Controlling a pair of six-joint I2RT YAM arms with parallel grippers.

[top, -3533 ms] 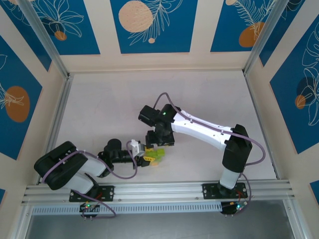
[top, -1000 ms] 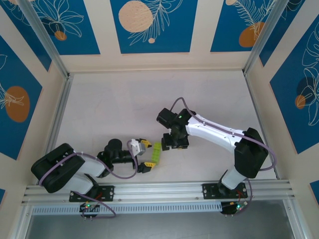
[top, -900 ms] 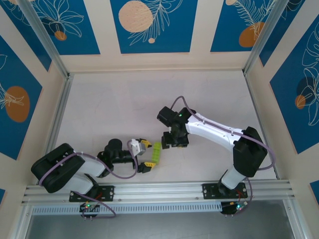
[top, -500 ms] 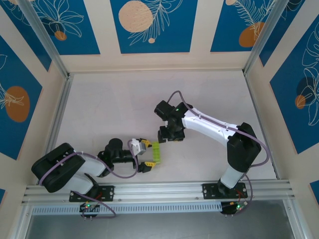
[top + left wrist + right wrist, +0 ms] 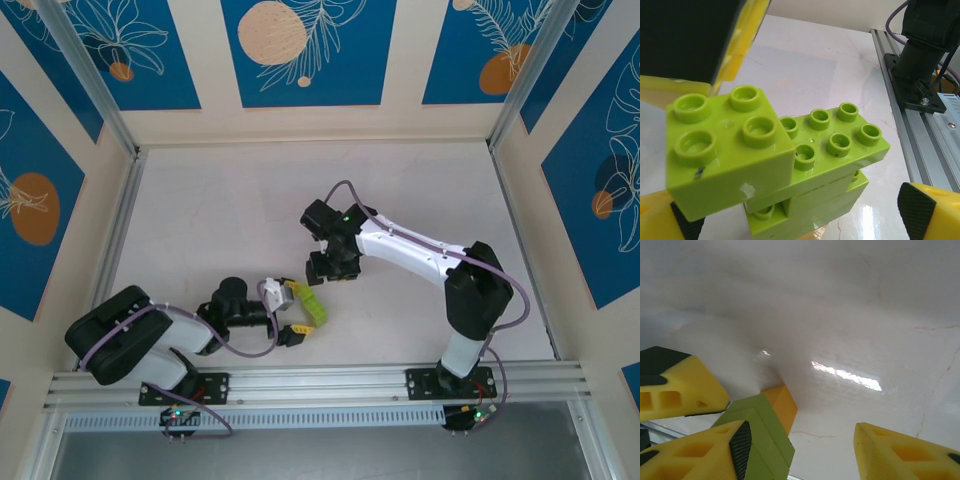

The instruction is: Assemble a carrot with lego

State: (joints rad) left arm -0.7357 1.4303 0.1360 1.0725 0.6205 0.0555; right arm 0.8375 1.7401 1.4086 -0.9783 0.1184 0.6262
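A: L gripper [image 5: 296,312] state?
B: Jaws wide, not clamping. Carrot [image 5: 310,303] sits btwn them, orange brick [image 5: 782,405] at one end.
A: R gripper [image 5: 326,270]?
B: At 1 o'clock of carrot, just beyond it. Part-open, empty.
A: Handling?
B: Prob light, stiff, slick; joints may pop apart. Pinch flat sides of lime body, not studs.

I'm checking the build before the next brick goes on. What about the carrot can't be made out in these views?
Top external: the carrot is too small to count its bricks.
Left wrist: its lowest layers are cut off by the bottom edge; its upper bricks hide the far side.
Right wrist: the orange brick is blurred and mostly hidden behind a lime brick.
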